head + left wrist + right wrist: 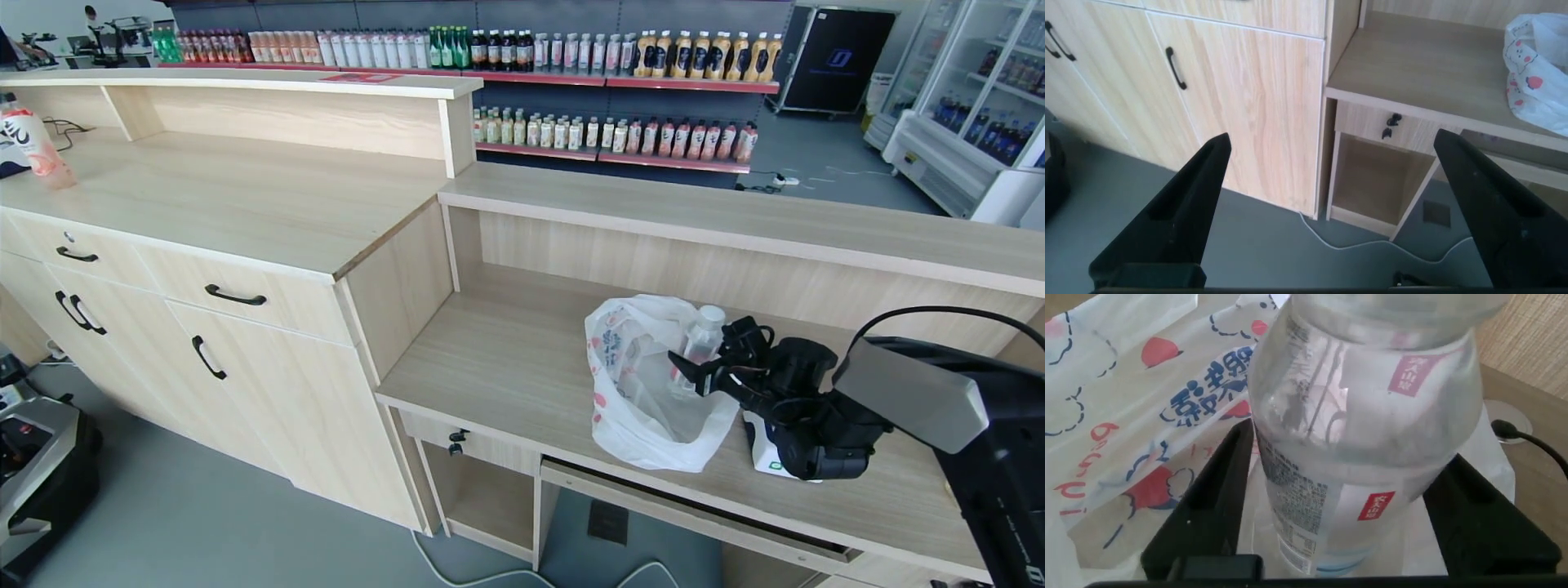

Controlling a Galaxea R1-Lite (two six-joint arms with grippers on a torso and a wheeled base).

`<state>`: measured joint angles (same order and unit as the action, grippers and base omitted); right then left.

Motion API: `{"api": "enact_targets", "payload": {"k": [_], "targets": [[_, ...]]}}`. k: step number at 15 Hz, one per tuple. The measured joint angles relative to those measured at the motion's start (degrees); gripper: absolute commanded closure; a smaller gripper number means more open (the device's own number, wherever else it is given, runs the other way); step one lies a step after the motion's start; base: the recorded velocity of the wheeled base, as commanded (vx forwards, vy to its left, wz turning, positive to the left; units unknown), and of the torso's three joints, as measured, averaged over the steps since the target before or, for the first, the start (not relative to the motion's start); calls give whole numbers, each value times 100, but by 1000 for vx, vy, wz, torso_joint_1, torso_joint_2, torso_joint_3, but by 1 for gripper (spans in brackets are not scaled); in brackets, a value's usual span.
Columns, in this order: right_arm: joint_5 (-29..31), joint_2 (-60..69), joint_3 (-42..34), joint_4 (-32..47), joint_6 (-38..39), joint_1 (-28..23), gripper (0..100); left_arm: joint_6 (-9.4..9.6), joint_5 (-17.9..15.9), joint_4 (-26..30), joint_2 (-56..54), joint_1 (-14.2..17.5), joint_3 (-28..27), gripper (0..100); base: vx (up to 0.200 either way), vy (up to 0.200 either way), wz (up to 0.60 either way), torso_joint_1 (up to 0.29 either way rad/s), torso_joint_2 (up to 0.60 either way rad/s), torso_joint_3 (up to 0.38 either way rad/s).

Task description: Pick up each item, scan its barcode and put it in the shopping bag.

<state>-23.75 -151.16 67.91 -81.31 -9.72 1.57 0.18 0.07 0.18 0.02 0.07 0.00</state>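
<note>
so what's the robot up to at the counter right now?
The right gripper is opening its fingers to let go of a clear plastic bottle at the open mouth of the white shopping bag on the lower counter. The left gripper hangs open by the cabinets, holding nothing. A pink bottle stands on the upper counter.

Bag [1143, 416]: a row of blue characters among red and blue cartoon marks, none legible as words. Clear bottle [1364, 457]: small pink and red label patches with white characters, plus a block of fine print, all too small to read. Pink bottle [37, 147]: large dark characters; black case [839, 59]: a pale logo mark.
</note>
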Motion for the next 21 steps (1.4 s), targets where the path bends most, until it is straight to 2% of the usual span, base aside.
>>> {"api": "enact_targets", "payload": {"k": [5,8,10,12,14,16,17,19,21], "targets": [[21,286,-50,7,55,-1,0,0,0,0,0,0,0,0,0,0,0,0,0,0],[66,1131,-411,254,55,-32,0,0,0,-2,0,0,0,0,0,0,0,0,0,0],[293,2181,-1040,525,-11,-111,0,-2,0,0,0,0,0,0,0,0,0,0,0,0],[555,3337,-2007,744,-295,-273,0,0,0,0,0,2,0,0,0,0,0,0,0,0],[736,4546,-3079,1078,-723,-575,0,0,0,0,0,0,0,0,0,0,-600,-2,5,2],[881,5756,-3746,1963,-1275,-1180,0,0,2,0,0,0,0,0,0,0,-600,-7,-2,0],[1053,6231,-3901,2458,-1445,-1549,0,0,2,-2,0,-7,0,0,0,0,-600,7,2,2],[1864,7131,-4102,3467,-1570,-2342,0,0,0,0,0,2,0,0,0,0,-600,2,7,7],[2365,7697,-4203,4084,-1182,-2999,0,0,0,0,0,-2,0,0,0,0,-600,5,-2,0]]}}
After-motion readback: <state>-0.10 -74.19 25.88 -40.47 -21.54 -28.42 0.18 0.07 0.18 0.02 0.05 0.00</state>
